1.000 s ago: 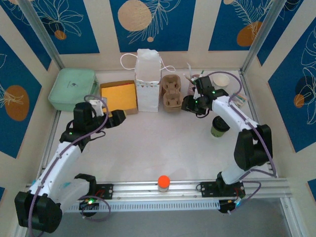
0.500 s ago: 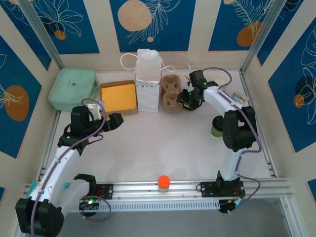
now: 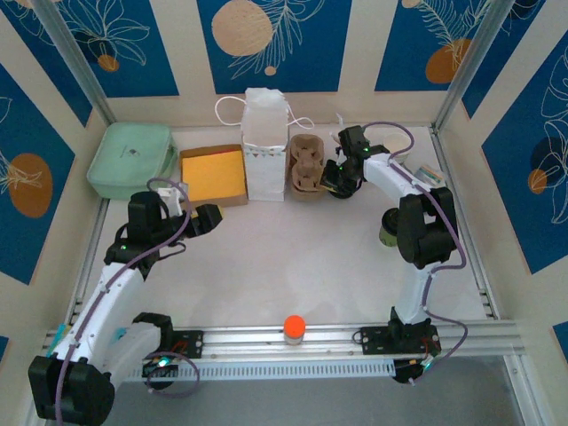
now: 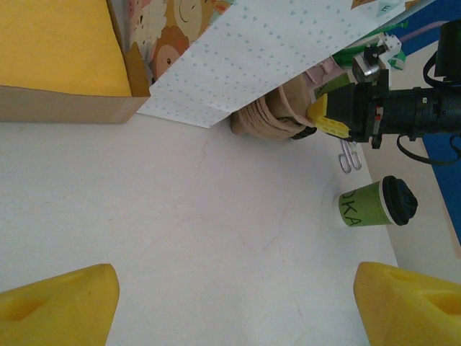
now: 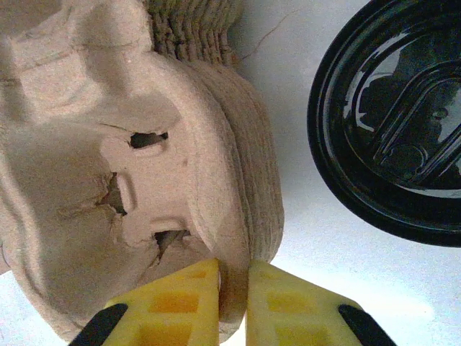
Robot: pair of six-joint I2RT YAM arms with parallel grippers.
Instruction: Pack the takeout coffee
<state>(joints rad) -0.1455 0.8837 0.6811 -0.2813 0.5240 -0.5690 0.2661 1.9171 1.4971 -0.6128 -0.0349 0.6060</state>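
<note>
The takeout coffee, a green cup with a black lid, stands at the right of the table, partly behind my right arm; the left wrist view shows it too. My right gripper is well left of it, shut on the rim of the top brown pulp cup carrier in a stack. My left gripper hovers open over bare table at the left, nothing between its fingers.
A white paper bag stands just left of the carrier stack, with a yellow-lined box and a pale green container further left. A loose round black lid lies right of the carriers. An orange-capped object sits on the front rail.
My right arm swung left to the carrier stack and its jaws closed on the carrier's rim. The left arm drew back slightly and stayed open.
</note>
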